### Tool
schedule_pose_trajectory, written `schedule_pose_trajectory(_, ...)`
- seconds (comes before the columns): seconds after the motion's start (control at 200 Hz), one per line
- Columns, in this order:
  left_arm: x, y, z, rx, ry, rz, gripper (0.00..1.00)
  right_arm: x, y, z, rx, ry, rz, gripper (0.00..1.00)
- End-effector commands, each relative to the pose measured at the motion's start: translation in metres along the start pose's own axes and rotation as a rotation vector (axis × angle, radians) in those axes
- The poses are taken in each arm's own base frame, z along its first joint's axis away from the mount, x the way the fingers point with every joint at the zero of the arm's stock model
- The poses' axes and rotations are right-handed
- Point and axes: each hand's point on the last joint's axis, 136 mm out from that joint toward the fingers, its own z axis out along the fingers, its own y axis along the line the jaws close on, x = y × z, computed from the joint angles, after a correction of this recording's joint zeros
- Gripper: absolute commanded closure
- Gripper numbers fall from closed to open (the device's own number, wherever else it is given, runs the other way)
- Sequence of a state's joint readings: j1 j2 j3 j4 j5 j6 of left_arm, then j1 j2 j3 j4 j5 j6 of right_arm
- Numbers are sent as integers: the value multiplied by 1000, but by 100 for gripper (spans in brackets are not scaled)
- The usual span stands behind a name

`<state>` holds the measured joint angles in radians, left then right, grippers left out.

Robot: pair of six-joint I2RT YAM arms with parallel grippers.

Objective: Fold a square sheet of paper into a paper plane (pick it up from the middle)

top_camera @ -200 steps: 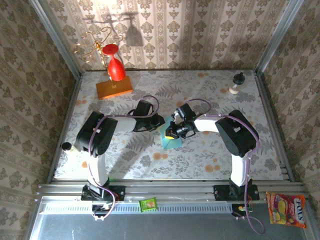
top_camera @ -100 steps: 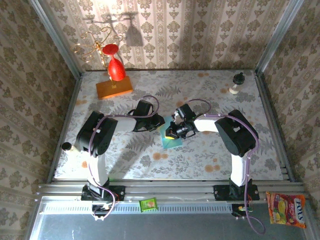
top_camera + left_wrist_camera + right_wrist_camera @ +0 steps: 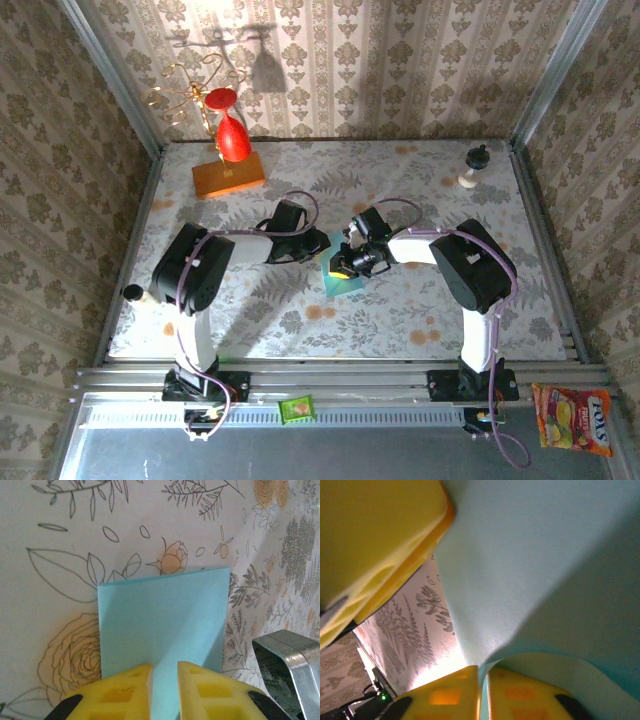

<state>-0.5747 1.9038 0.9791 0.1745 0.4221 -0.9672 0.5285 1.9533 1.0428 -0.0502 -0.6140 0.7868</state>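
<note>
Top external view: both end effectors meet over a light-blue sheet of paper [image 3: 341, 284] in the middle of the flower-patterned table [image 3: 420, 320].
Nearest, a small green packet [image 3: 296, 408] lies on the metal rail and a sweets bag [image 3: 572, 418] lies at the right corner. Farther in, the sheet rests on the table, bent up along a centre crease. From the left wrist, the left end effector [image 3: 164, 667] has its yellow fingers slightly apart over the sheet; whether they pinch it I cannot tell. From the right wrist, the right end effector [image 3: 482, 669] has its fingers all but together, clamped on the sheet's curled edge. At the far left, an orange block [image 3: 228, 177] carries a red glass [image 3: 231, 135].
</note>
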Motion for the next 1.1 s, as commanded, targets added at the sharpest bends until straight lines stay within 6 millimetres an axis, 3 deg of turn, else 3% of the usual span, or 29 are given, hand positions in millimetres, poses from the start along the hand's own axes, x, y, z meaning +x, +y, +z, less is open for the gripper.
schedule_pose_trajectory(0.0,-7,-13,-24,-2,-59,28,77,14,-33,10,107,43,63,78)
schedule_pose_trajectory(0.235,-17,-1,-57,-56,-156,12,74,15,-32,10,107,49,66,67)
schedule_pose_trajectory(0.42,-13,5,-65,-68,-181,8,74,16,-39,9,143,51,71,64)
schedule_pose_trajectory(0.64,11,0,-54,-56,-137,25,78,22,-52,9,192,62,91,69)
schedule_pose_trajectory(0.76,23,0,-46,-56,-104,26,84,24,-58,9,219,64,94,78)
schedule_pose_trajectory(1.095,49,-4,-25,-28,-12,30,100,26,-64,8,252,69,98,87)
